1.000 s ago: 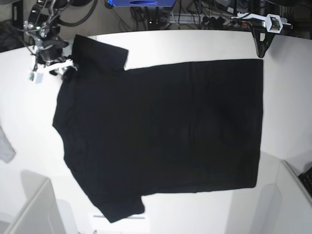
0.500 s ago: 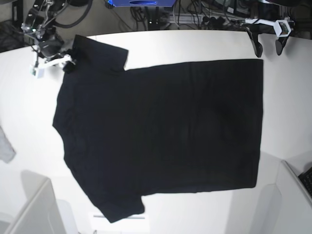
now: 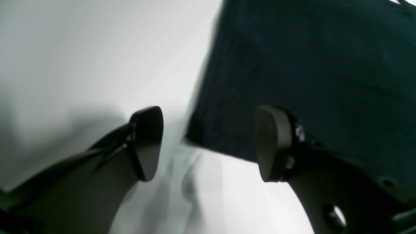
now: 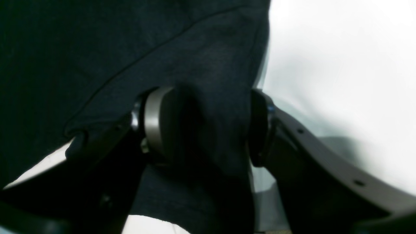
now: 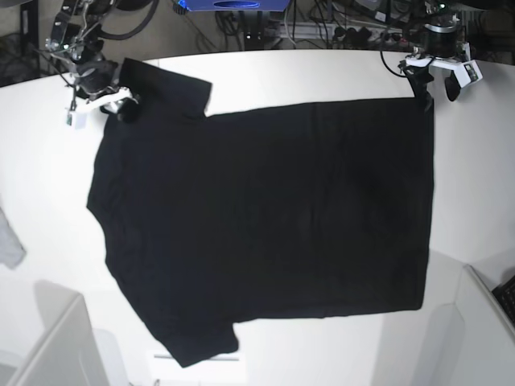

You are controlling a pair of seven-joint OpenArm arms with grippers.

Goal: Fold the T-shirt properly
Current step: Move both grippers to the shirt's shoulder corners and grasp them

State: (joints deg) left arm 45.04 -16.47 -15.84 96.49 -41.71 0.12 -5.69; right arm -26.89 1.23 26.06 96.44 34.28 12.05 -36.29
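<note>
The black T-shirt (image 5: 265, 225) lies spread flat on the white table (image 5: 322, 72), plain side up, with its sleeves at the view's left. My right gripper (image 5: 122, 108) is at the far sleeve seam. In the right wrist view the right gripper (image 4: 208, 133) stands open, jaws astride the flat-lying edge of the T-shirt (image 4: 146, 48). My left gripper (image 5: 434, 80) is at the far hem corner. In the left wrist view the left gripper (image 3: 209, 143) is open, with the corner of the T-shirt (image 3: 308, 65) lying between its fingers.
A small grey cloth scrap (image 5: 8, 241) lies at the table's left edge. White bins stand at the near left (image 5: 56, 346) and near right (image 5: 487, 322). Cables and equipment (image 5: 233, 8) line the far edge.
The right gripper moved right onto the sleeve seam, and cloth now sits between its fingers. The left gripper came down to the far hem corner.
</note>
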